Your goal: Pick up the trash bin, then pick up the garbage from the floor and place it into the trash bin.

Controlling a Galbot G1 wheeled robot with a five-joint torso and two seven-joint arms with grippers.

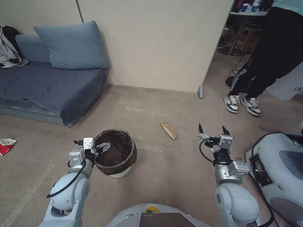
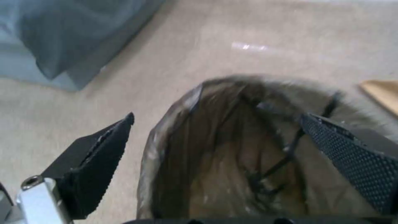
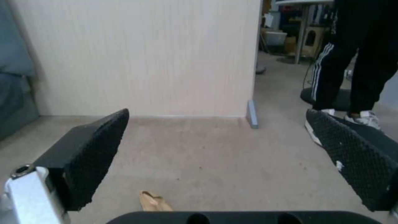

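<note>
The trash bin [image 1: 116, 153], a small white bucket lined with a dark bag, stands on the carpet in front of me to the left. My left gripper [image 1: 94, 147] is open at the bin's left rim. In the left wrist view the gripper [image 2: 217, 115] straddles the bagged rim [image 2: 166, 133], one finger [image 2: 95, 158] outside and one [image 2: 352, 155] over the opening. Garbage lies around: a brown paper wrapper [image 1: 168, 130] [image 2: 383, 93] [image 3: 154, 201] right of the bin and a red-and-white packet [image 1: 6, 145] at the far left. My right gripper [image 1: 212, 128] [image 3: 216, 113] hangs open and empty right of the wrapper.
A blue sofa [image 1: 47, 85] with a cushion [image 1: 74, 45] lines the left. A beige wall [image 1: 151, 41] ends at a corner post [image 1: 200, 91]. A person's legs and shoes [image 1: 241, 104] stand at the back right. A grey-white machine [image 1: 277, 167] sits close on my right.
</note>
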